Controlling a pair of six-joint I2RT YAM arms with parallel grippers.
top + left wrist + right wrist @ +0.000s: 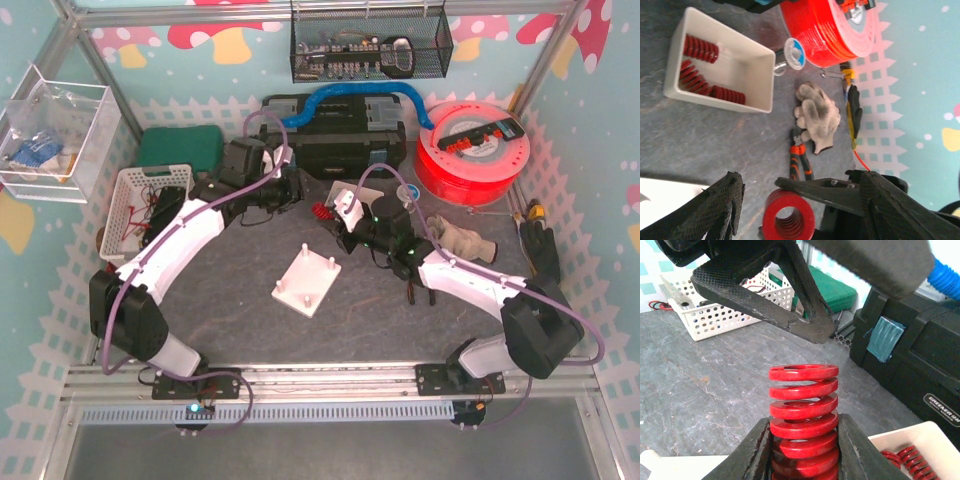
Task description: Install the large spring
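The right gripper is clamping the large spring low on its red coils. It is holding the spring upright, with the upper turns standing free above the fingertips. Just beyond, the left gripper is hovering with its jaws spread wide, the spring's open end showing between them. Farther back, a white tray is holding smaller red springs.

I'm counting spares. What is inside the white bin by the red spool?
Small red springs lie on their sides in the white bin, mostly along one side; the rest of its floor is bare. They overlap, so any beneath cannot be seen.
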